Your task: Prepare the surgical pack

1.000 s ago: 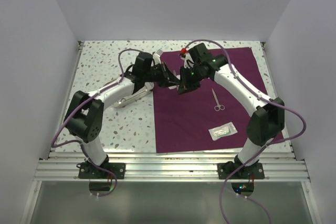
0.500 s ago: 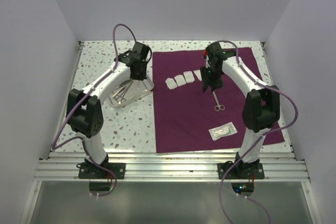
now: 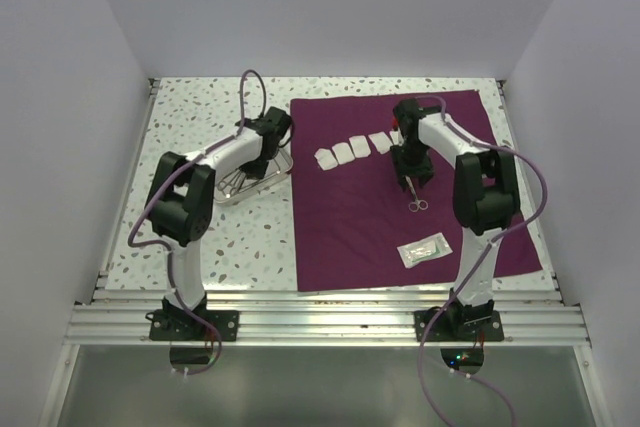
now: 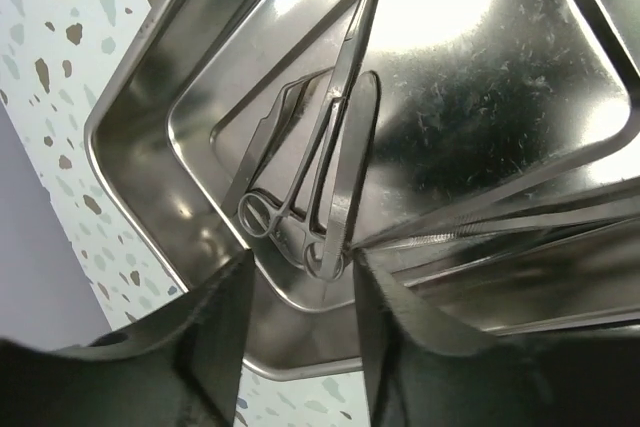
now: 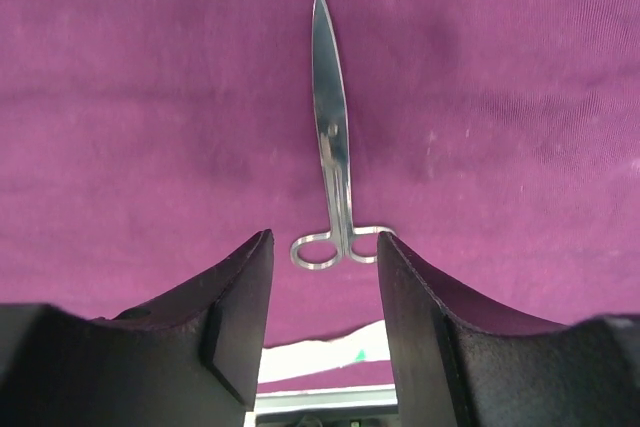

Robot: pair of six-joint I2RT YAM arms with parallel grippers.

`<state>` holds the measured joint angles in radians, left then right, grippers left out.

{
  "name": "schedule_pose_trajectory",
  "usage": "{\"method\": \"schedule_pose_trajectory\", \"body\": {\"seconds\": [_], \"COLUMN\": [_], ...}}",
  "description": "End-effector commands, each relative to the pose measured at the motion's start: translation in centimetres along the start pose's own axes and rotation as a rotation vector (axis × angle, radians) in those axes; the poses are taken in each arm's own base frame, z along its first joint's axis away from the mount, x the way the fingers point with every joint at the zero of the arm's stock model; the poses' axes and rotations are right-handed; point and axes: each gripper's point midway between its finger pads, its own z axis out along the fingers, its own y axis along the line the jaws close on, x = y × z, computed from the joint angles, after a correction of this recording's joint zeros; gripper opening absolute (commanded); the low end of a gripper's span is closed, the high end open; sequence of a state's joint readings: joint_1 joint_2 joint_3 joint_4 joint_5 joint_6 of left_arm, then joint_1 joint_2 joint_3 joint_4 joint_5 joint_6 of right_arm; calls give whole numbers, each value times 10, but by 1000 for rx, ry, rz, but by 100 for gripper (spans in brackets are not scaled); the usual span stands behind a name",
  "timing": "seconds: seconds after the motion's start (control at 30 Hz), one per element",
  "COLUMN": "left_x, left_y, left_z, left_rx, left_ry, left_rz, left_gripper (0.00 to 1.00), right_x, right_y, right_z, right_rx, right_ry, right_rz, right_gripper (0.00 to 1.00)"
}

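Observation:
The purple drape [image 3: 360,217] lies flat on the right half of the table. On it are several white gauze squares [image 3: 352,150], steel scissors [image 3: 415,198] and a white pouch [image 3: 423,250]. My right gripper [image 5: 322,259] is open, low over the drape [image 5: 150,97], with its fingers either side of the ring handles of the scissors [image 5: 333,137]. The steel tray [image 3: 235,194] sits left of the drape. My left gripper [image 4: 300,282] hangs open over the tray [image 4: 130,147]. Just beyond its fingertips lie the ring handles of the clamps [image 4: 325,162].
Long tweezers [image 4: 520,219] also lie in the tray, to the right of my left fingers. The pouch [image 5: 320,352] shows behind the right jaws. White walls close in the speckled table [image 3: 200,117] on three sides. A metal rail [image 3: 330,322] runs along the near edge.
Both arms left the drape's far left corner, where they met. Gauze squares now lie in a row. The left went to the tray, the right to the scissors. Both grippers opened.

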<state>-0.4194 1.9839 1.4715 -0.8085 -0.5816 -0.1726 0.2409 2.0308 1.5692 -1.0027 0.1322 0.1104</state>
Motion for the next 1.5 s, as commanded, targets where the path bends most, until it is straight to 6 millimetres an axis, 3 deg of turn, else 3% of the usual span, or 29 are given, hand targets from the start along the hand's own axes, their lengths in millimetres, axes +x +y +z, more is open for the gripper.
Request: {"method": "schedule_pose_trajectory", "body": {"seconds": [0.0,0.17,0.4,0.57,0.83,0.93,1.03,1.17,1.37,1.47], "left_x": [-17,-31,-38,-40,-42,-42,-44,-49,-60,-64], "left_y": [10,14,3,0,-7,-11,-14,-24,-61,-84], "left_z": [-14,-46,-91,-100,-119,-127,-137,-152,-185,-206], "left_rx": [2,90,288,335,428,472,517,606,892,1090], "left_ry": [-71,-134,-193,-206,-210,-209,-212,-222,-268,-308], "left_rz": [-72,-137,-221,-231,-270,-279,-289,-306,-348,-368], "left_gripper": [50,61,63,63,63,63,65,75,76,77], "right_x": [-21,-29,-29,-23,-18,-21,-27,-35,-38,-38], "right_y": [-4,-2,-5,-4,4,3,-2,-8,0,24], "right_z": [-1,11,30,40,48,41,22,-8,-44,-65], "right_rx": [15,6,-15,-53,-121,-124,-103,-88,-141,-232], "right_ry": [-57,-70,-46,-19,-11,-31,-63,-106,-147,-176], "right_rz": [-6,-9,-11,-2,8,12,29,50,110,146], "right_gripper": [49,44,36,34,22,13,0,0,0,0]}}
